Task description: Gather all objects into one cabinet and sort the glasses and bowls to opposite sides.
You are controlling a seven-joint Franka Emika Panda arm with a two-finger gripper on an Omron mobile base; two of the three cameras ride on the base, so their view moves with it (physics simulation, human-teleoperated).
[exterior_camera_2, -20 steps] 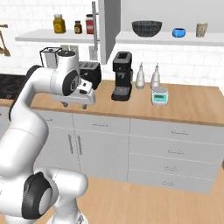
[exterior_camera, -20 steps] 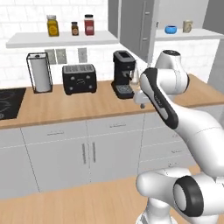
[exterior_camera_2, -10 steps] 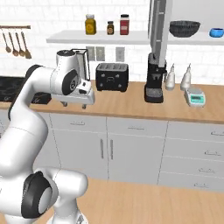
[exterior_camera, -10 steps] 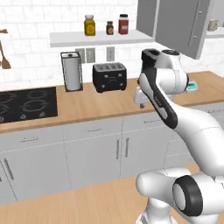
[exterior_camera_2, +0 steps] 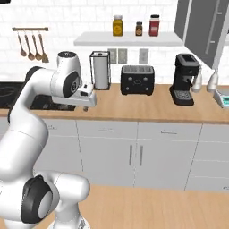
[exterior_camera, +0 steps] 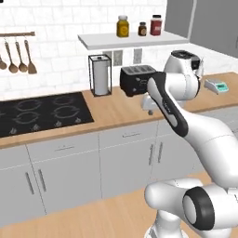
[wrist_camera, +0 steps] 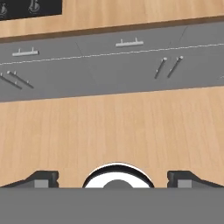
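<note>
Cups and bowls sit nowhere in our present pictures; what we see of the cabinet is its dark door [exterior_camera_2: 203, 24] hanging open at the upper right of the right base view. Our gripper [wrist_camera: 112, 177] holds nothing, its two tips standing wide apart over the wooden floor and the grey drawer fronts [wrist_camera: 109, 65]. We judge the step in hand to be a drive along the counter [exterior_camera_2: 147, 107] with the arm tucked in front of the base. To do it well, we should keep the arm folded and clear of the counter edge, the toaster [exterior_camera_2: 137, 79] and the coffee machine [exterior_camera_2: 184, 78], and stop only when the shelf we need is squarely ahead. Compared with half a second ago, the whole scene has slid to the right in both base views: the hanging spoons [exterior_camera: 18, 56] and more of the hob now show, so the base has moved left, not the things.
</note>
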